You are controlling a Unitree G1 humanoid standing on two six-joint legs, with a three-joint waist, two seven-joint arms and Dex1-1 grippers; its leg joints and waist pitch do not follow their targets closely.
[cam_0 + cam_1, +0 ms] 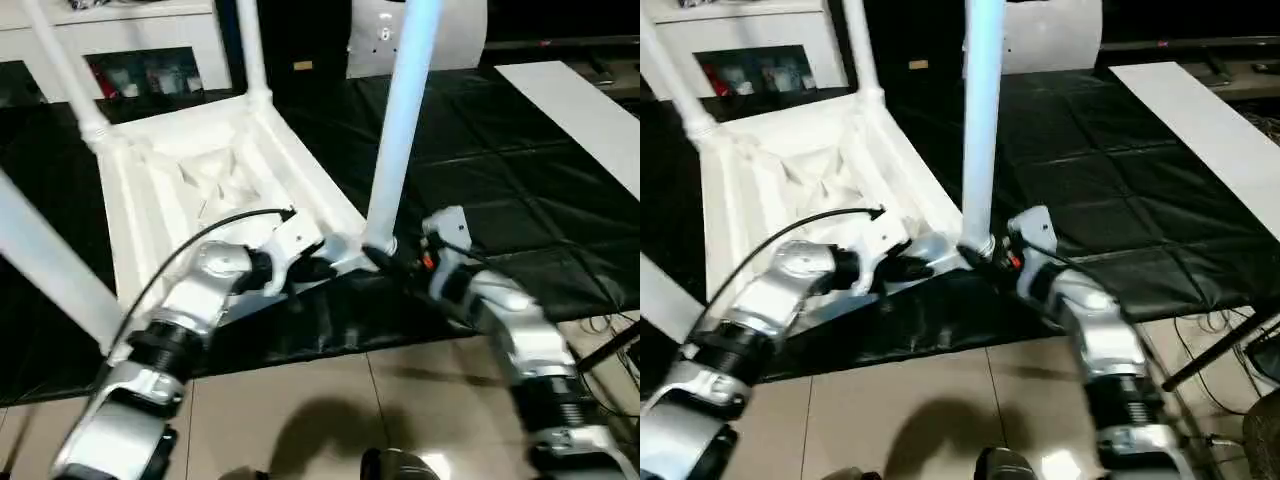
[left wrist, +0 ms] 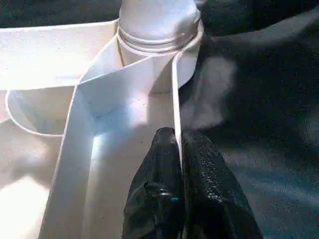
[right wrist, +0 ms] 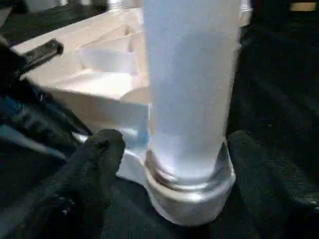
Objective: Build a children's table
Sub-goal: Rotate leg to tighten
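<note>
The table top's rim (image 2: 175,99) is pinched by the left fingers (image 2: 164,169); the near-corner leg (image 3: 192,89) is flanked, untouched, by the spread right fingers (image 3: 97,159).

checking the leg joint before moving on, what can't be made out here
- Near leg: its top is cut off by the head views' upper edge.
- Near socket: the collar hides how deep the leg sits.
- Tabletop: the near edge is hidden by the forearms.
- Right pincer: fingers blurred, so contact is unclear.
</note>
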